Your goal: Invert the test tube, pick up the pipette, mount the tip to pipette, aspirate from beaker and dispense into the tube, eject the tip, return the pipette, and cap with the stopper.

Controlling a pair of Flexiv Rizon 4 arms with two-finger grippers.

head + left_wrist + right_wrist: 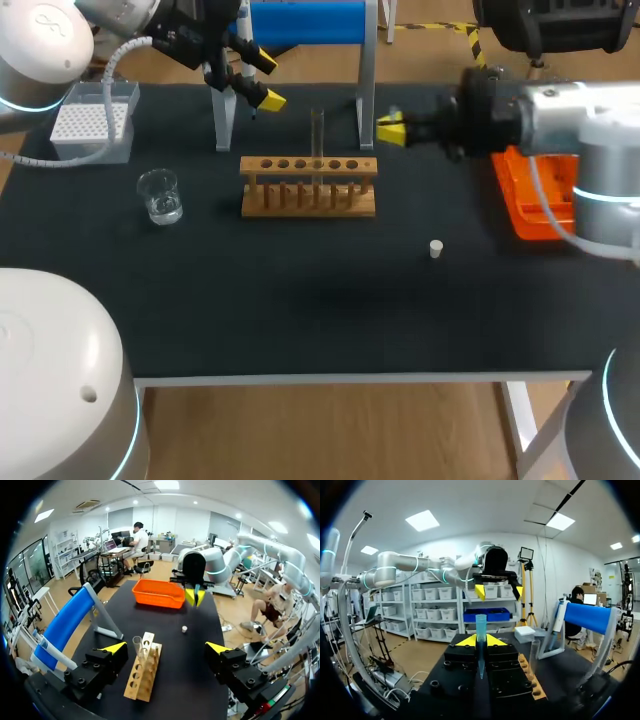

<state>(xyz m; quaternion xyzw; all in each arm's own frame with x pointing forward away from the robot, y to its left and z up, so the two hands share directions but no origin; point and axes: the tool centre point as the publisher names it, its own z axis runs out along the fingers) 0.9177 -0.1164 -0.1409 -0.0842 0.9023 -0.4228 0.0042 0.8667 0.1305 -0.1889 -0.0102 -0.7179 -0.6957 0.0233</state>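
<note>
Presently: left arm [40, 50] enters from the upper left of the head view, its wrist turned toward the frame's middle. The left gripper [166, 648] sits at the top, just in front of the blue stand [305, 22]. Its fingers are spread wide with nothing between them.

Right arm [580, 130] enters from the right and lies roughly level across the table [320, 300]. The right gripper [390, 130] is right of centre and points toward the left one. Its yellow ends are pressed together on a blue tip [480, 625]. The tip's long axis is vertical, crosswise to the fingers, with the wide end up and the narrow end down.

Tube [318, 135] stands upright in the rack [308, 198] at centre, between the two grippers and touching neither. Its long axis is vertical and the rim seems to be at the top. The rack's long axis runs left to right.

Beaker [160, 195] is left of the rack and the tip box [92, 122] is upper left. The stopper [436, 248] lies alone, lower right of the rack. An orange tray [530, 215] at the right is partly covered by the right arm.

Hard to make out: I cannot pick out the pipette with certainty, because the left gripper's body covers the stand's left end. In the right wrist view, the gripper's own body hides most of the rack.
</note>
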